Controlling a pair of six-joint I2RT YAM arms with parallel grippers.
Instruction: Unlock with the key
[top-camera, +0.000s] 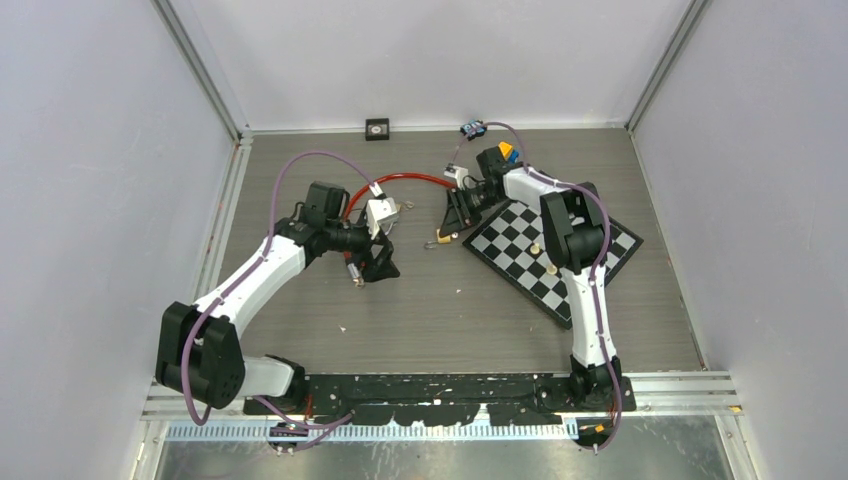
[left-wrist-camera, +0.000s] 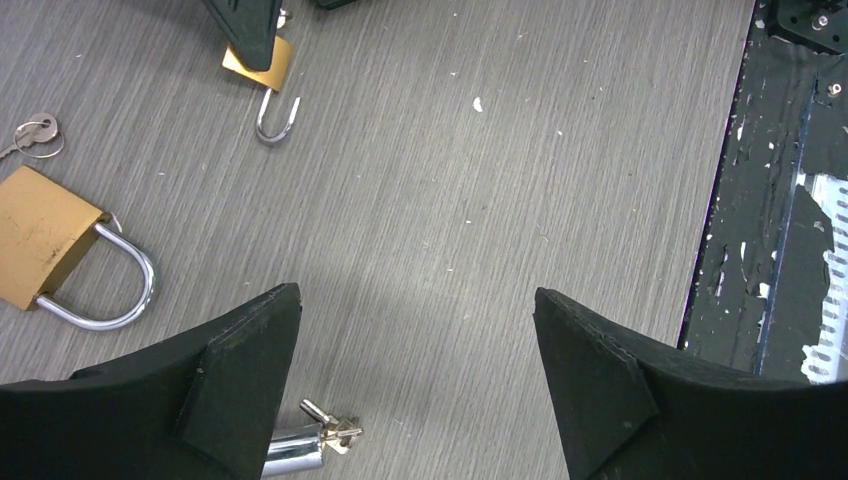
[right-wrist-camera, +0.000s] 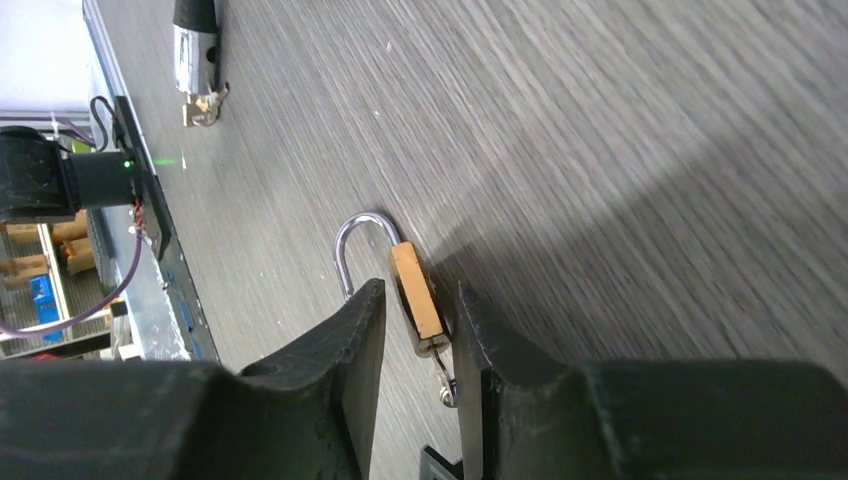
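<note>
- The table (top-camera: 450, 310) carries everything. A chessboard (top-camera: 520, 250) lies on the right arm's side, one corner close to the small padlock.
- The left gripper (left-wrist-camera: 415, 300) hangs over bare table, its jaws wide with nothing between them. It is likely parked aside to leave the right arm room.
- The right gripper (right-wrist-camera: 420, 295) sits low, its jaws narrow on either side of the small padlock (right-wrist-camera: 410, 280). A gap shows on one side, so it looks bracketed rather than clamped.
- The large padlock (left-wrist-camera: 45, 245) lies flat with its shackle shut.
- The small padlock lies on the table between the arms. One end of its shackle looks free, so it seems unlocked.
- A cylinder lock (left-wrist-camera: 295, 450) has keys in it, and a key ring (left-wrist-camera: 38, 133) lies loose nearby.
</note>
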